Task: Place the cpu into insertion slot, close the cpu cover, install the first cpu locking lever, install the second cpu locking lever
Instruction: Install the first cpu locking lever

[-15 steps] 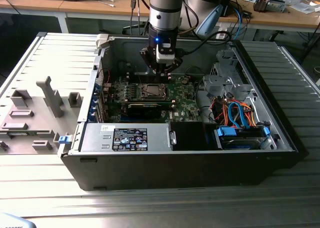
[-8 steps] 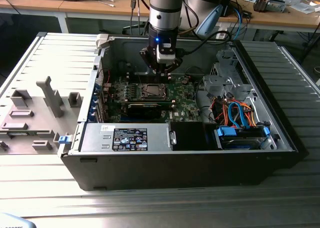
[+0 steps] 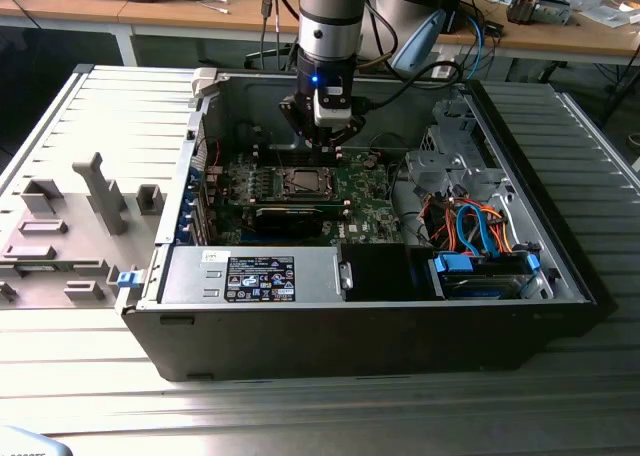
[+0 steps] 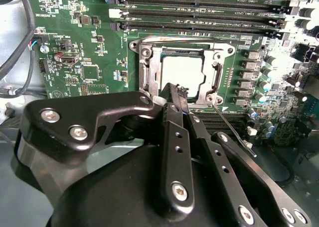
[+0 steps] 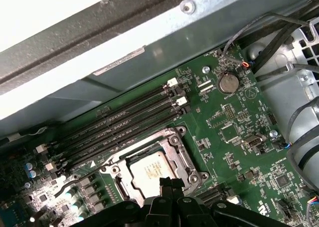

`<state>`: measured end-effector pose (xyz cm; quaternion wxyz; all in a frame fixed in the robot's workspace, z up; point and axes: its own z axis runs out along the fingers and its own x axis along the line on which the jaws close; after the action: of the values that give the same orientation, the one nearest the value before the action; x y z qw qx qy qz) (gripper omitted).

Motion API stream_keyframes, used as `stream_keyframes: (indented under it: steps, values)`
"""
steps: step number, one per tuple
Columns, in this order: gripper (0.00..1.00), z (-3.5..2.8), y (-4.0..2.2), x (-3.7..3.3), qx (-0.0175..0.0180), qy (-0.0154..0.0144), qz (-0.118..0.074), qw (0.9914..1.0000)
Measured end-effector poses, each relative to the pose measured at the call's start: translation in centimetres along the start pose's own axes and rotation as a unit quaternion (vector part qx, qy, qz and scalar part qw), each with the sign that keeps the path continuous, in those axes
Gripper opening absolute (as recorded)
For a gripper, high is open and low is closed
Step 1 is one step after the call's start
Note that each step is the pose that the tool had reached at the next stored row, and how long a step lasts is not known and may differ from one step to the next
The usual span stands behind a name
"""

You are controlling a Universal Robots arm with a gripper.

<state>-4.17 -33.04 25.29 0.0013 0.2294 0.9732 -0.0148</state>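
The cpu [image 4: 182,70] [image 5: 149,170], its dull silver top showing, lies flat in the insertion slot [image 4: 227,50] on the green motherboard. The cpu cover [image 4: 147,70] [image 5: 177,152] is down around it. One thin wire locking lever [image 4: 232,130] [image 5: 75,180] sticks out free beside the socket. Another rod [image 4: 179,38] lies along the socket's edge by the memory slots. My gripper [image 4: 175,90] [image 5: 168,181] [image 3: 328,154] hangs just over the socket's edge, fingers together and holding nothing. In the exterior view it is inside the open computer case, above the socket [image 3: 303,183].
Long black memory slots [image 4: 199,13] [image 5: 119,123] run beside the socket. A black expansion card [image 3: 290,216] lies in front of it. Orange and blue cables [image 3: 470,226] and a drive cage [image 3: 450,146] are on the exterior view's right. A grey fixture tray [image 3: 70,226] is on its left.
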Motion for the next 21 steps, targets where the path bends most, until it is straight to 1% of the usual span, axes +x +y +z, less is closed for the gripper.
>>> stream_keyframes:
  steps: [21]
  values:
    - [0.11, 0.00, 0.00, 0.00, -0.0002, -0.0004, -0.015, 0.99989]
